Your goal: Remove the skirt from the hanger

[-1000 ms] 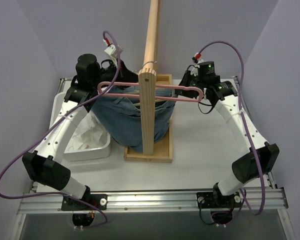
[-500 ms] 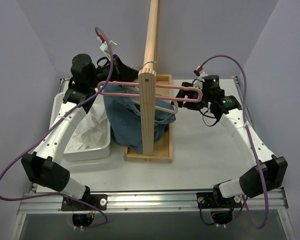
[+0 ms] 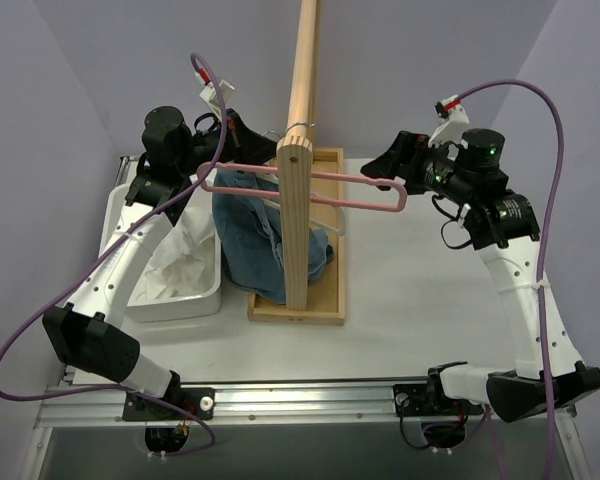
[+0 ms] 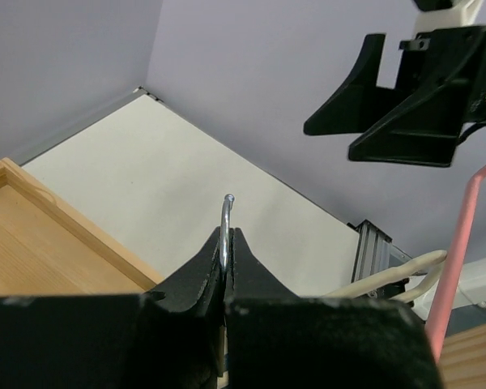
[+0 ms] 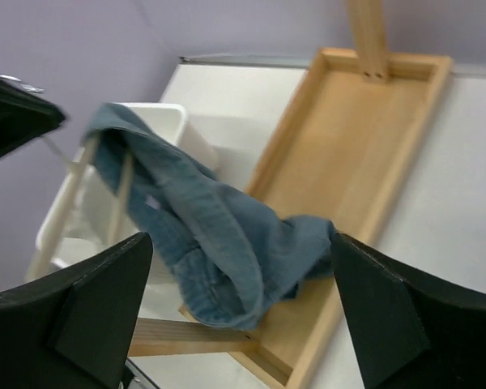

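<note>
The pink hanger (image 3: 325, 188) hangs bare, high beside the wooden post, its end also showing in the left wrist view (image 4: 458, 259). White floppy fabric lies crumpled in the white bin, apart from the hanger. My left gripper (image 3: 242, 128) is shut on a thin metal hanger hook (image 4: 225, 223). My right gripper (image 3: 395, 162) stands open off the pink hanger's right end, nothing between its fingers (image 5: 239, 243).
A blue denim skirt (image 3: 265, 240) droops from an off-white hanger (image 3: 332, 216) onto the wooden stand's base tray (image 3: 330, 290). The wooden post and rod (image 3: 300, 90) rise mid-table. The white bin (image 3: 120, 215) sits at the left.
My right gripper opened, let go and pulled back up to the right. The denim's right side slid off and sagged toward the post. The left gripper stays shut on the hook.
</note>
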{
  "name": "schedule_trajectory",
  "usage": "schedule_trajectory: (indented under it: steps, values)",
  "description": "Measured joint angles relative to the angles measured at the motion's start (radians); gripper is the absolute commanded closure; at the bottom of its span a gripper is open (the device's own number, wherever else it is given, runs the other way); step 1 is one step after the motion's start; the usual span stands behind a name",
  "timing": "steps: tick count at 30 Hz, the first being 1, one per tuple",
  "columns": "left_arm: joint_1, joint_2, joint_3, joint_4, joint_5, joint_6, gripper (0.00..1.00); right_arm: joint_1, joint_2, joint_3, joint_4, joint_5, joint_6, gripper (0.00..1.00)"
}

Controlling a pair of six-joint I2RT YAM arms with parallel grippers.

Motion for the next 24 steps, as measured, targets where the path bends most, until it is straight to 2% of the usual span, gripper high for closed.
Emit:
schedule_trajectory:
  steps: [4,8,13,24]
  values:
    - [0.0,0.01,0.022,-0.014,-0.028,0.007,0.98,0.001,0.089,0.166,-0.011,-0.146,-0.007,0.18]
    - [0.0,0.024,0.048,-0.046,-0.075,0.029,0.98,0.001,0.157,0.24,-0.031,-0.233,-0.023,0.18]
    - [0.0,0.066,0.105,-0.092,-0.116,0.056,0.98,0.002,0.215,0.263,-0.06,-0.337,-0.05,0.24]
    - [-0.002,0.169,0.184,-0.153,-0.165,0.108,0.98,0.034,0.23,0.224,-0.059,-0.442,-0.119,0.25]
